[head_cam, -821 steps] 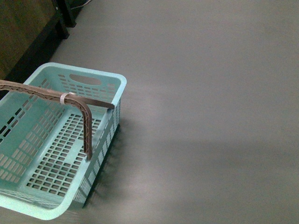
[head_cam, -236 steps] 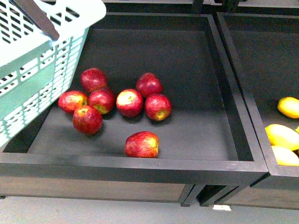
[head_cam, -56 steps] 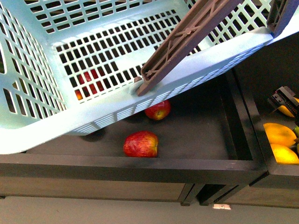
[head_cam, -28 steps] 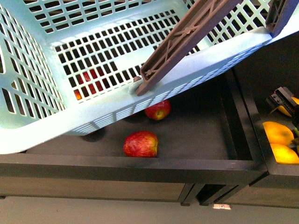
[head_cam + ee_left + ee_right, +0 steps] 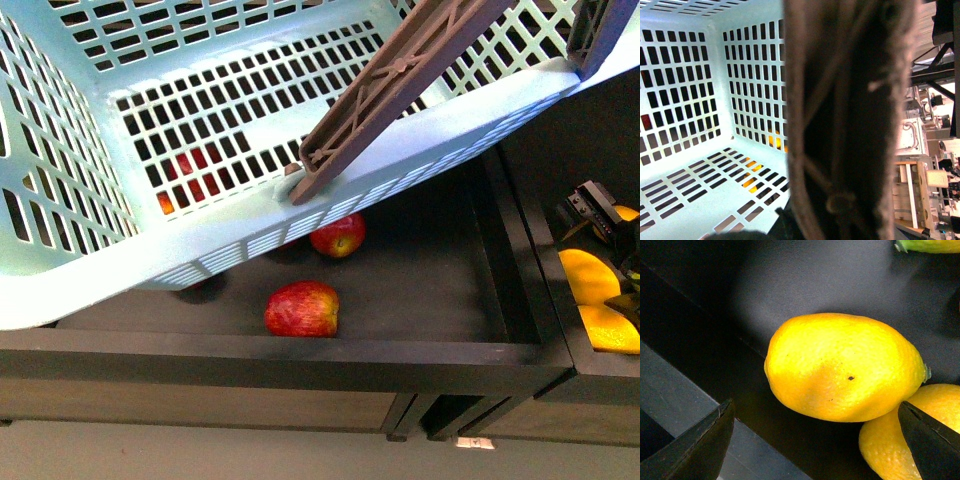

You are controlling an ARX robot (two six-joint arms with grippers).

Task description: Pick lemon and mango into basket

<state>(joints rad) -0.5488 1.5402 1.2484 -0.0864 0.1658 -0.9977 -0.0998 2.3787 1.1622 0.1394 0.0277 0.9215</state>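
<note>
While basket [image 5: 60,295] hides most apples [image 5: 338,236], right claw [image 5: 814,406] cropped

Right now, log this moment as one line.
basket: raised, tilted over apple bin, no fruit inside | right gripper: open, fingers either side of lemon | left gripper: hidden behind handle

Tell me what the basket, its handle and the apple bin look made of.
Basket: moulded plastic, light teal with a slight sheen and regular slotted walls. Handle: brown plastic, matte, with truss-like ribs. Bin: probably wood or board, matte black inside and on the rim; the front panel below shows brown grain.
</note>
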